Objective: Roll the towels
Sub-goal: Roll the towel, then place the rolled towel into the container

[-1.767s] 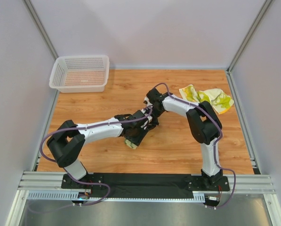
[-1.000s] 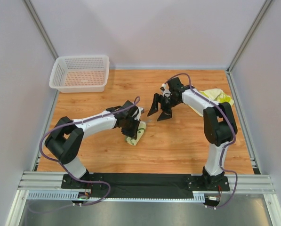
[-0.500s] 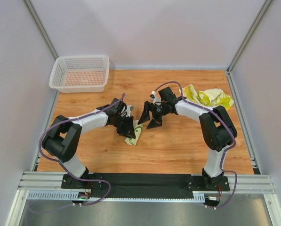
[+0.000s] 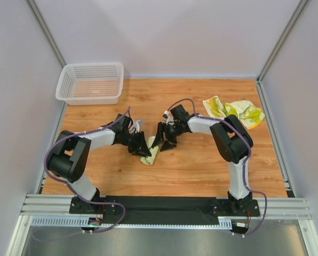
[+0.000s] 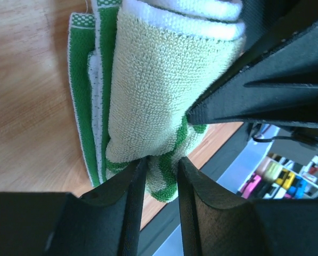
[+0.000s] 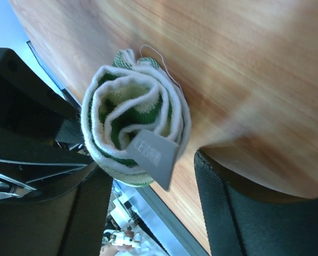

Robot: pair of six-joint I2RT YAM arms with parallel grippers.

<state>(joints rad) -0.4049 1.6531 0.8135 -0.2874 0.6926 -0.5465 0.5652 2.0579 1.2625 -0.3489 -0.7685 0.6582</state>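
Left pincer [image 5: 161, 165] nips the lower end of the rolled towel [image 5: 159, 90], its two jaws drawn close with the green-edged cloth between them. Right pincer [image 6: 151, 162] stands open astride the same roll, seen end-on as a spiral with a grey tag [image 6: 156, 152]. One finger [image 6: 222, 208] sits just apart from it. The roll lies near the middle of the wooden table [image 4: 201, 165]. More towels [image 4: 234, 111], crumpled and yellow-green, lie far right. A white mesh basket [image 4: 89, 82] sits in the far left corner.
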